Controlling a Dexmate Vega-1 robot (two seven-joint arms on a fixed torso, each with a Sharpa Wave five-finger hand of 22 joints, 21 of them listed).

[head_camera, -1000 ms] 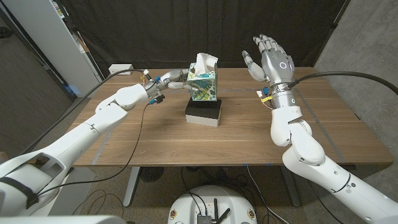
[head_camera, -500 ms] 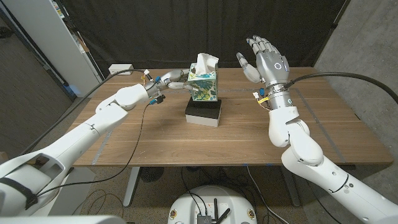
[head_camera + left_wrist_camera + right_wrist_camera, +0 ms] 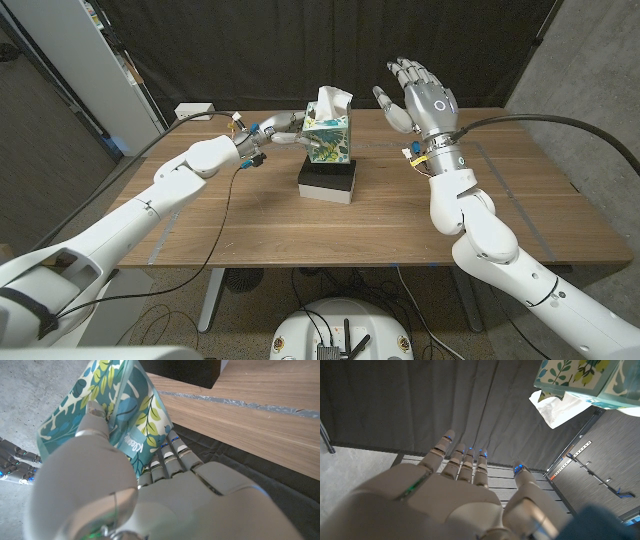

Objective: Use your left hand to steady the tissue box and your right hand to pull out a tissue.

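Observation:
A leaf-patterned tissue box (image 3: 328, 138) is held above a black-and-white block (image 3: 327, 182) at the table's middle back, with a white tissue (image 3: 329, 99) sticking up from its top. My left hand (image 3: 275, 131) grips the box's left side; in the left wrist view its fingers (image 3: 167, 457) and thumb wrap the patterned box (image 3: 125, 420). My right hand (image 3: 415, 92) hangs raised to the right of the box, fingers spread, holding nothing. In the right wrist view the right hand (image 3: 465, 485) is empty, with the tissue (image 3: 557, 407) and the box (image 3: 580, 375) apart from it.
The wooden table (image 3: 330, 225) stretches wide in front of the box. A small white box (image 3: 195, 111) lies at the back left corner. Black curtains hang behind the table, and a white panel (image 3: 80, 60) stands at the far left.
My right hand has drifted left toward the tissue, staying raised and spread. The left hand and the box have not moved.

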